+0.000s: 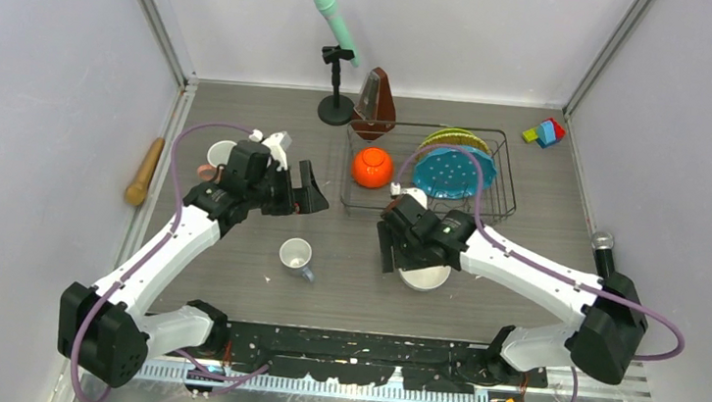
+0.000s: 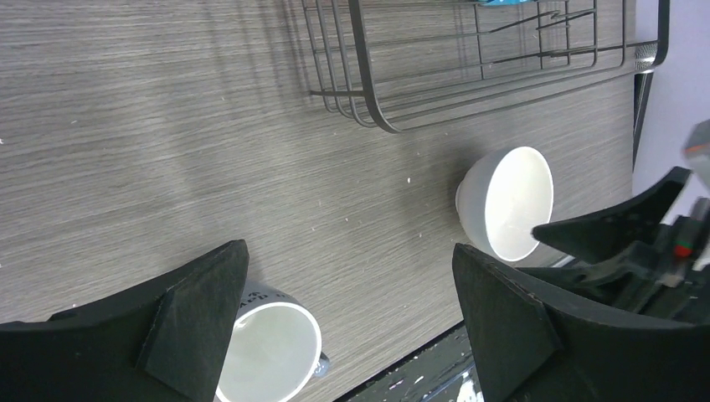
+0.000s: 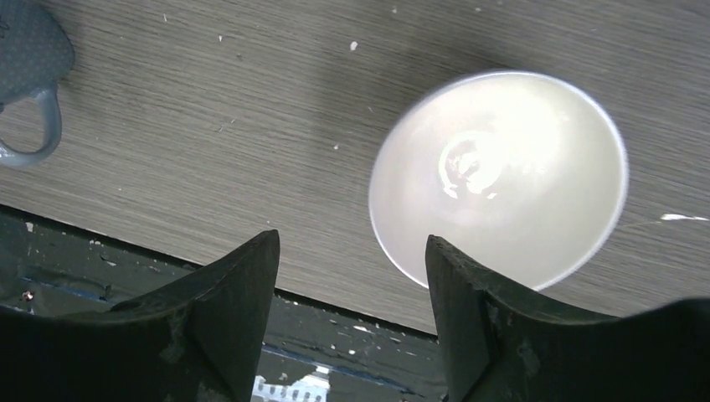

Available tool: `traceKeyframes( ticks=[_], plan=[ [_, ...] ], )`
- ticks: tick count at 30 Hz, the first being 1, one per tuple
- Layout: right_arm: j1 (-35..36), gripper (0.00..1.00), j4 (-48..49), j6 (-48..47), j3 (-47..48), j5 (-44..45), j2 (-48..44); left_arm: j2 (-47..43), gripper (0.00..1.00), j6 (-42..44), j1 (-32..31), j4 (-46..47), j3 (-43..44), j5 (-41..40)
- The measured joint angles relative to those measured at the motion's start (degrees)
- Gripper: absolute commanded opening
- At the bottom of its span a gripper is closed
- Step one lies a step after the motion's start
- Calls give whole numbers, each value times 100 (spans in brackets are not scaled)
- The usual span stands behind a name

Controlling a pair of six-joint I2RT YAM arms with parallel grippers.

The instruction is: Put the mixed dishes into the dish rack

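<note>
You held the right gripper spread and empty above the white bowl, upright on the table near-side of the dish rack; left gripper also spread; bowl judged light, stiff, slick, chippable, so pinch one rim wall, inside-outside.

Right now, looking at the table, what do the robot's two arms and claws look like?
The left arm and right arm have white shells with chunky black joints, and a purple cable loops along each. The left claw and right claw each have two matte black wedge-shaped fingers.
</note>
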Motion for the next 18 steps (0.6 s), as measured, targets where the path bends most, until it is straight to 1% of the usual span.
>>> traceKeyframes(
  ticks=[5, 8, 9, 11, 12, 13, 14, 15, 18],
  plan=[
    [81, 61, 442, 138, -212, -24, 382, -15, 95, 2, 0, -2, 0, 4],
    [83, 51, 678, 201, -387, -13, 535, -74, 95, 13, 0, -2, -13, 0],
    [83, 39, 721, 221, -433, 2, 575, -105, 95, 13, 0, -2, -24, 0],
    [83, 29, 756, 247, -479, 39, 678, -144, 95, 15, 0, -9, -33, 0],
    [83, 27, 785, 251, -487, 44, 717, -155, 96, 17, 0, -7, -33, 0],
    [83, 20, 802, 256, -492, 76, 761, -162, 95, 17, 0, -7, -33, 0],
    [83, 15, 835, 262, -511, 92, 791, -166, 96, 17, 0, -2, -42, 0],
    [83, 4, 861, 258, -533, 131, 826, -170, 96, 17, 0, -4, -50, 0],
    [92, 1, 925, 238, -549, 234, 852, -173, 95, 17, 0, -7, -70, 26]
  ],
)
